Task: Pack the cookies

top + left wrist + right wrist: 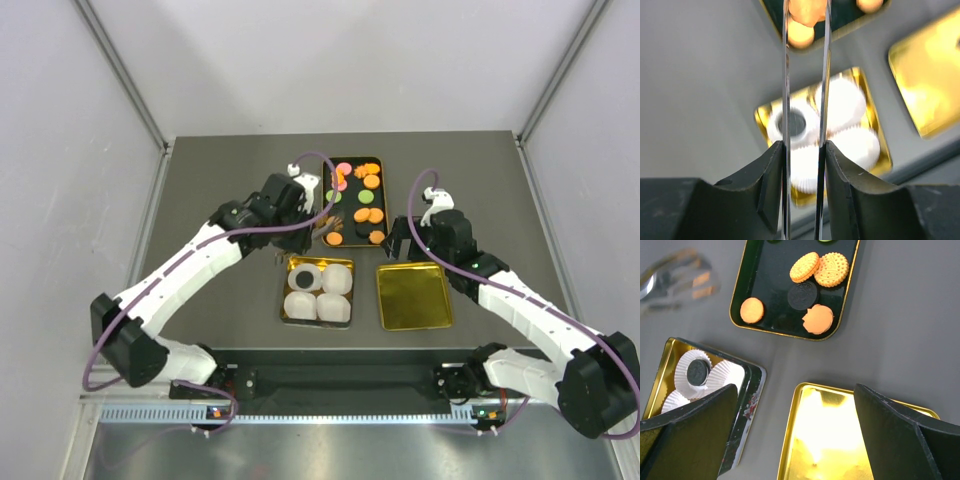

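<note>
A dark grey table (220,200) stands between plain white walls, with both arms reaching in from its near edge. Most of the cookies (368,215) lie loose on a black tray with a gold rim (733,315) toward the far middle of the table. They are small round discs, mostly orange, with some green ones and two pink ones (343,168) at the far end. At the tray's near end the right wrist view shows two pale scalloped biscuits (831,269) overlapping, a black sandwich cookie (803,295), a plain orange disc (752,310) and an orange flower-edged one (819,319). Nearer the arms, to the left, an open gold tin (754,385) holds four white paper cup liners (335,308), and one black cookie (698,371) already sits in the far-left liner. Just right of the tin the gold lid (830,430) lies inside up, apart from it. The left gripper (705,282), with thin metal blades, hangs by the tray's left edge. Its blades stand narrowly apart and are closed on a blurred orange cookie (807,10). The right gripper (795,390) hovers over the lid's far edge with its black fingers (880,415) spread wide and nothing between them.
</note>
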Motion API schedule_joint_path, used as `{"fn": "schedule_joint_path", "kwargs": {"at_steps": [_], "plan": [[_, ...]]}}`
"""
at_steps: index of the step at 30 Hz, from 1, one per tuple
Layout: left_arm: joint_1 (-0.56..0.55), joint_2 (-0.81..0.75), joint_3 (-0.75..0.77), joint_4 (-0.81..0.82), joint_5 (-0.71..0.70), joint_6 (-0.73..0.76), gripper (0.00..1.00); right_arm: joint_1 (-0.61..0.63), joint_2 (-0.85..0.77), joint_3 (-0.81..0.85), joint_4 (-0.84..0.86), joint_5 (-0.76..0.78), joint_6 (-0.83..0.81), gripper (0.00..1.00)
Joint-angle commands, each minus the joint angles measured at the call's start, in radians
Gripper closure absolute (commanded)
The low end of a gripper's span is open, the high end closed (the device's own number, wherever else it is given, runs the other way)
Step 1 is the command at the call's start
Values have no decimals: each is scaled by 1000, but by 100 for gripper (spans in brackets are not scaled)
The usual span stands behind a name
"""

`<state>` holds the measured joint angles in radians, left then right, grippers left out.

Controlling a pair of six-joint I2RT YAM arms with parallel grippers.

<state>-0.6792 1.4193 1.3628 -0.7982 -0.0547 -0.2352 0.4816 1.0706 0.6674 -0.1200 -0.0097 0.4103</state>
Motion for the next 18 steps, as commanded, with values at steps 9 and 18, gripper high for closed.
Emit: {"fn": "schedule_joint_path", "kwargs": {"at_steps": [9, 18], "plan": [[-66, -226, -202, -101, 107, -72, 61, -3, 18, 40, 16, 7, -18, 0], [-131, -220, -245, -88, 107, -104, 61, -3, 23, 40, 14, 5, -19, 0]]}}
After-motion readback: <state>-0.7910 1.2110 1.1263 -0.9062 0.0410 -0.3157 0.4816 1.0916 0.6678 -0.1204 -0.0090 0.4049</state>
